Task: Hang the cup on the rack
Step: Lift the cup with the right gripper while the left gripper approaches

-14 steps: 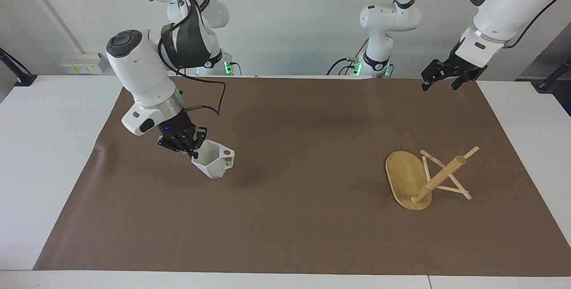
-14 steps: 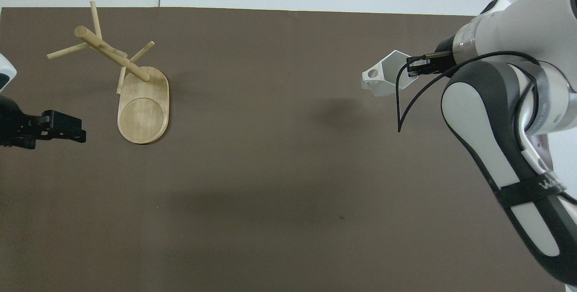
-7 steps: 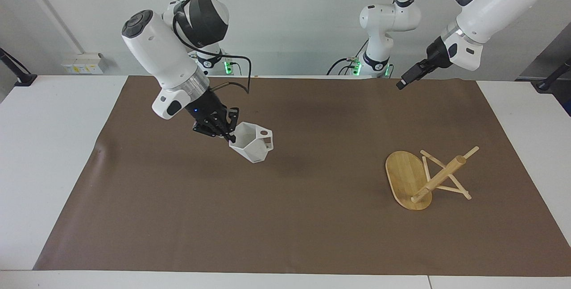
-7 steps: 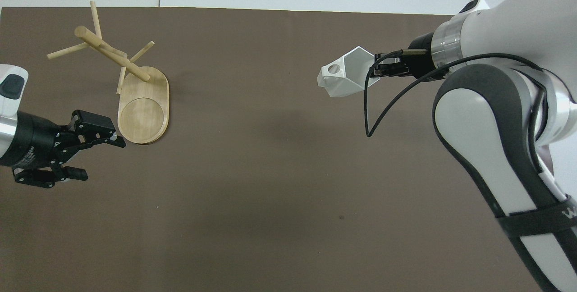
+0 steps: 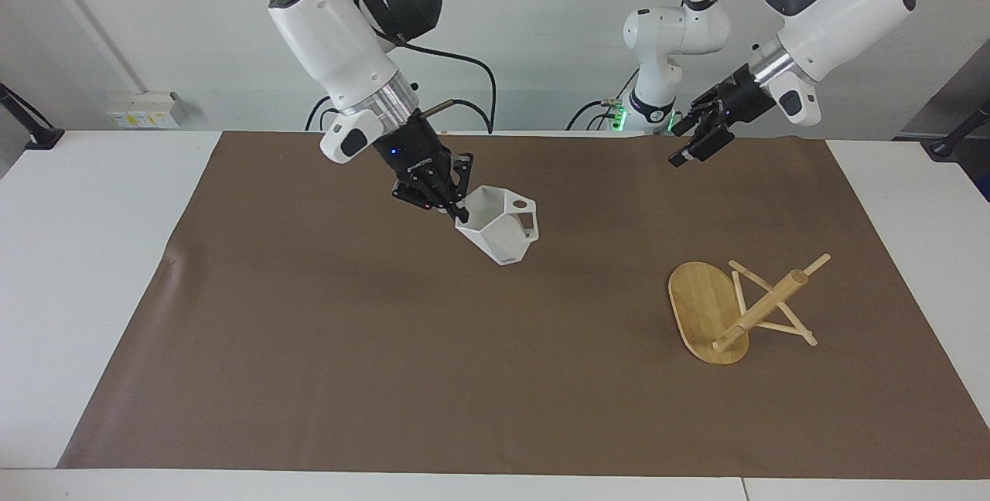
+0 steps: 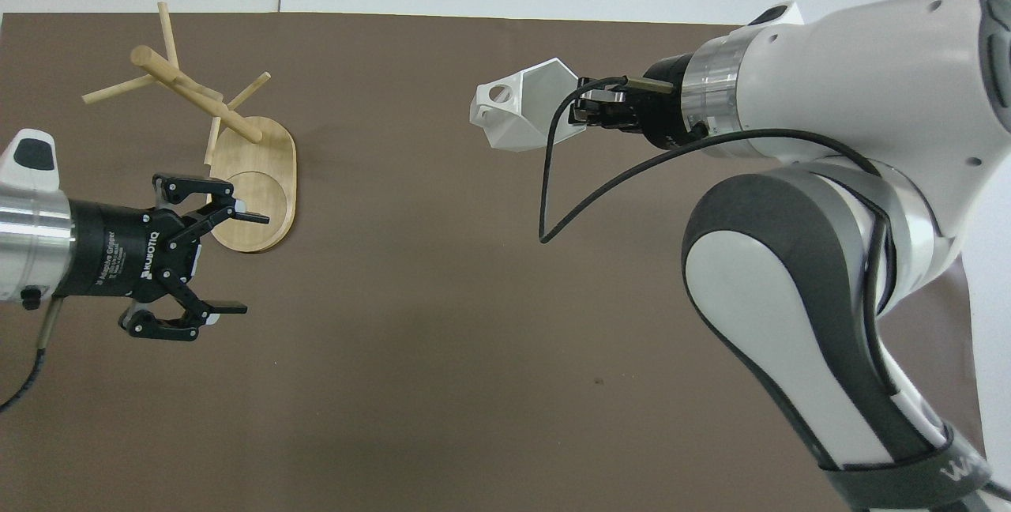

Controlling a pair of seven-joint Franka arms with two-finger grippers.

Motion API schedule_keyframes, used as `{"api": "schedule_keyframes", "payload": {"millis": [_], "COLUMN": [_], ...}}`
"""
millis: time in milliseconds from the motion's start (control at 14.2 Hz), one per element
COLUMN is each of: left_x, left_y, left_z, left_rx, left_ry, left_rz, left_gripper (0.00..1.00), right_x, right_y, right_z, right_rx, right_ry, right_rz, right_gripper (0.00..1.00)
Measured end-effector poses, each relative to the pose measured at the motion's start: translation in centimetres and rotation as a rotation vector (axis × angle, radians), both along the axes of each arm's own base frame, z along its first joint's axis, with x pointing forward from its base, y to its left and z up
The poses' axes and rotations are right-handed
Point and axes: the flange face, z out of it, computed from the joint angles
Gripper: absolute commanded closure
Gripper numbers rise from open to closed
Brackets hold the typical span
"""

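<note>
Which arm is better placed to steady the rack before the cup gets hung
The left. The left gripper is open, empty and raised at the rack's end of the table, while the rack stands upright. The right gripper is shut on the cup, in the air over the mat's middle.

A brown paper mat (image 5: 464,377) covers most of the white table (image 5: 85,269), leaving bare white strips at both ends and along the edge farthest from the robots. A small crease shows in the mat near its edge at the right arm's end. On the wall at that same end sits a white socket strip (image 5: 143,110). Dark clamp mounts (image 5: 31,126) grip the table's corners at either end.
</note>
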Motion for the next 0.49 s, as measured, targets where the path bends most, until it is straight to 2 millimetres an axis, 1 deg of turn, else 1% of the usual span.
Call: {"api": "schedule_keyframes", "payload": {"millis": [70,141,281,492], "left_x": [0.0,0.1,0.7,2.3], "left_y": [-0.7,-0.9,-0.8,-0.5], "left_z": [-0.5,-1.0,-2.2,-5.1], "left_rx": [-0.044,-0.082,-0.14,-0.245], "left_ry": [0.036,0.069,0.134,0.211], "left_rz": [0.049,0.095,0.194,0.312], "left_gripper": [0.0,0.0,0.0,0.0], "right_x": [-0.3,-0.6,-0.9,-1.6], "right_y": [0.7,1.4,2.3,4.2], "right_z": [0.0,0.1,0.3,0.0], "right_rx": [0.014,0.033,0.082,0.119], "right_ry": [0.018,0.036,0.055,0.055], "right_rz": [-0.015,-0.029,-0.052,-0.04], "right_gripper": [1.0,1.0,1.0,1.0]}}
